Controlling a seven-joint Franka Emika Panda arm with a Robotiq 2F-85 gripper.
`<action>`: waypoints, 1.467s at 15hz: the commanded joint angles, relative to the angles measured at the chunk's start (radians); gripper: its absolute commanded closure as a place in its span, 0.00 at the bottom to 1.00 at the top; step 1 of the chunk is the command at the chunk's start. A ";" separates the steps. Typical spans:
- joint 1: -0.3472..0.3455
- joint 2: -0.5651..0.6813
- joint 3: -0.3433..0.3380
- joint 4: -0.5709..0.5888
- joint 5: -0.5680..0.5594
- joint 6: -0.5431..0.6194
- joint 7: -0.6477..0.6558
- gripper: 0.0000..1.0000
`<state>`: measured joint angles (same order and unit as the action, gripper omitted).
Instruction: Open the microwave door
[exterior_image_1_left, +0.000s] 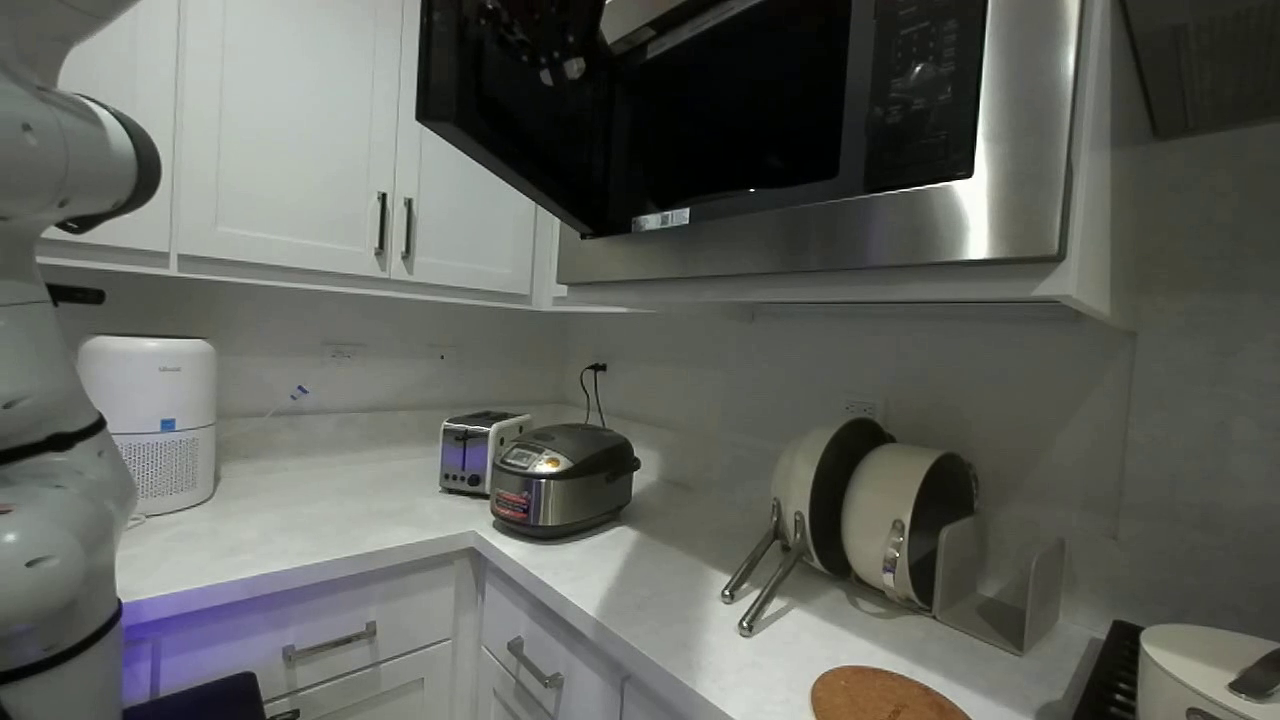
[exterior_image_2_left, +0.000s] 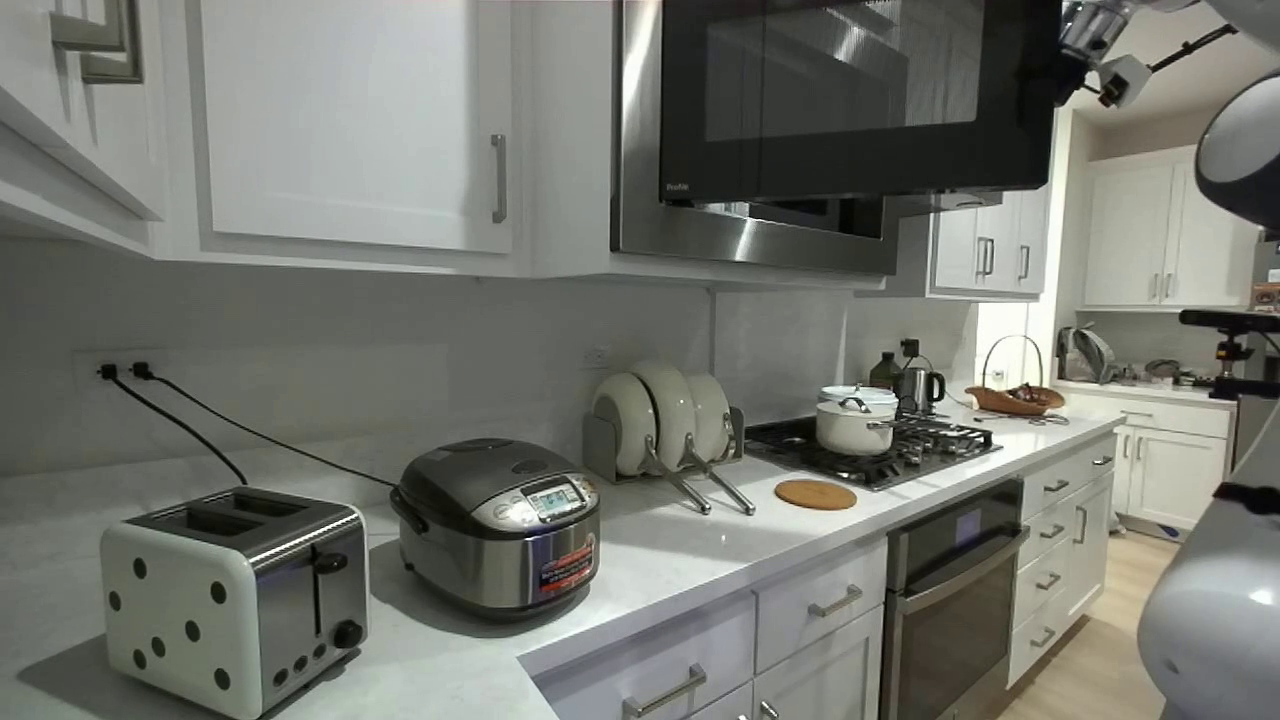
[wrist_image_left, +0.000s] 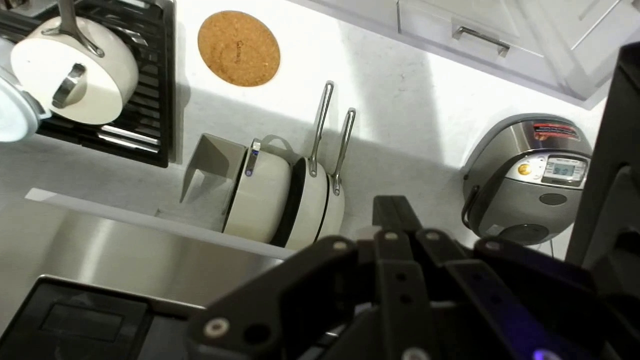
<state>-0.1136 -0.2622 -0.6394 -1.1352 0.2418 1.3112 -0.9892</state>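
Note:
The microwave door (exterior_image_1_left: 510, 130) stands swung out from the microwave (exterior_image_1_left: 1020, 150), with its dark inner face and the cavity showing in an exterior view. From outside, its black glass front (exterior_image_2_left: 850, 100) juts toward the robot. My gripper (wrist_image_left: 395, 212) is shut, its fingertips pressed together with nothing between them. It points down over the counter on the door's inner side, between door and microwave body. A dark edge of the door (wrist_image_left: 607, 165) runs along the right of the wrist view. Whether the gripper touches the door I cannot tell.
Below are a rice cooker (exterior_image_1_left: 565, 480), a toaster (exterior_image_2_left: 235, 600), racked pans (wrist_image_left: 285, 197), a cork mat (wrist_image_left: 239, 48) and a gas cooktop (exterior_image_2_left: 870, 450) with a white pot (wrist_image_left: 75, 70). White cabinets (exterior_image_1_left: 290, 140) adjoin the microwave. An air purifier (exterior_image_1_left: 150, 420) stands near the arm.

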 joint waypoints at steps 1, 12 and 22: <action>-0.012 0.049 -0.017 0.077 0.029 -0.072 0.016 1.00; -0.024 0.091 -0.016 0.146 0.028 -0.101 0.010 0.59; -0.127 0.168 -0.032 0.158 0.005 0.002 0.038 0.00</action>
<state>-0.1948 -0.1282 -0.6726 -1.0158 0.2580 1.3024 -0.9665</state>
